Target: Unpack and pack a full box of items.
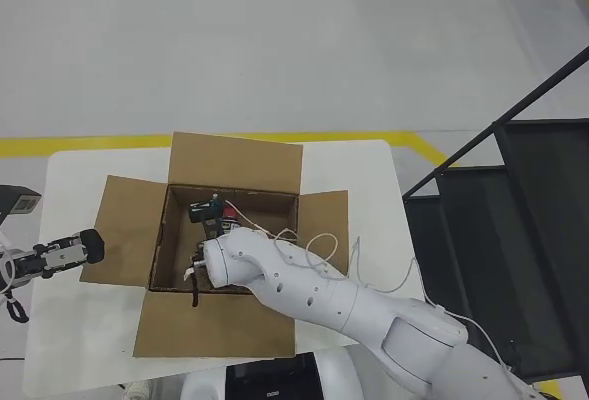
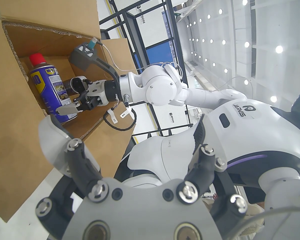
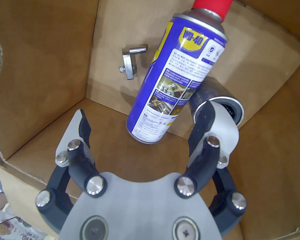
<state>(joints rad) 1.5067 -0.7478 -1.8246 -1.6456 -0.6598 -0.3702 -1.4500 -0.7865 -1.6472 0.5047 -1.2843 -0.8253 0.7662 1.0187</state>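
An open cardboard box (image 1: 236, 160) stands on the white table (image 1: 69, 330). Inside it lies a blue spray can with a red cap (image 3: 180, 73), also seen from the side (image 2: 48, 88). A short metal cylinder (image 3: 216, 96) lies against the can, and a small metal bracket (image 3: 131, 61) rests on the box floor. My right gripper (image 3: 145, 112) is down inside the box, open, its fingers (image 3: 81, 128) either side of the can's base without closing on it. My left gripper (image 1: 86, 243) hangs open and empty over the table beside the box's side flap.
The box's four flaps are folded outward over the table. A dark metal staircase (image 1: 534, 220) stands off to one side of the table. A yellow line (image 1: 74, 145) runs along the floor behind it.
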